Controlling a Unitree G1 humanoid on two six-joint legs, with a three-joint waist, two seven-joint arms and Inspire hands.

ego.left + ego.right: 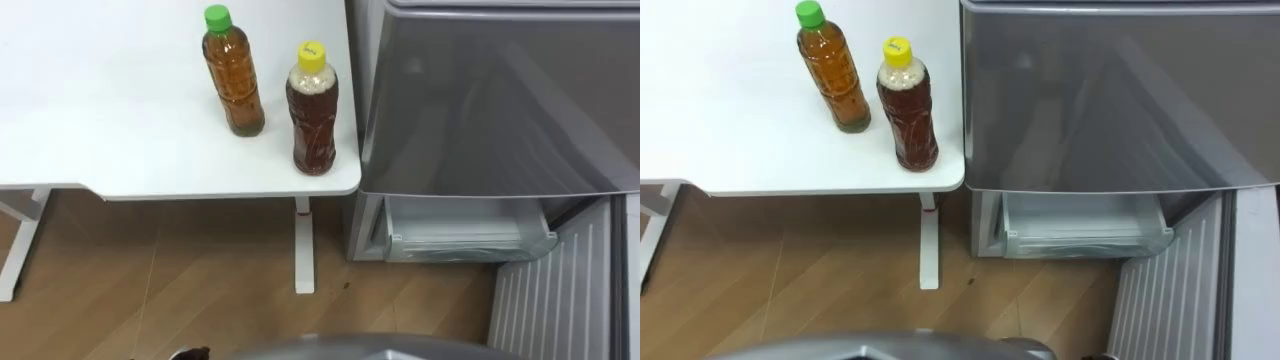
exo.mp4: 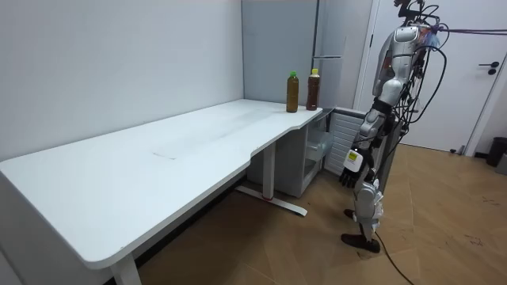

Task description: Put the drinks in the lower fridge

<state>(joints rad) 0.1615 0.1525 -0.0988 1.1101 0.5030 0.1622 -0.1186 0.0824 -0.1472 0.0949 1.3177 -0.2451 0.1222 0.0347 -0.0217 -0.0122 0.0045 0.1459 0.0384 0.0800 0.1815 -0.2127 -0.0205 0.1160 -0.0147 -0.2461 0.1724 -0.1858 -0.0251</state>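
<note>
We note green-cap bottle (image 1: 233,75) and yellow-cap bottle (image 1: 313,110) upright at table (image 1: 100,120) corner beside open fridge (image 1: 465,235); left hand (image 2: 348,176) hangs, grip open.

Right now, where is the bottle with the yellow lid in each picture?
Left eye view: the yellow-capped bottle stands upper middle, near the white table's right front corner.
Right eye view: the bottle is at the same corner, a bit further left in the picture.
Room view: the bottle is at the table's far end, to the room view's right of the green-capped bottle.
Shared landmark: the grey fridge beside that corner.
</note>
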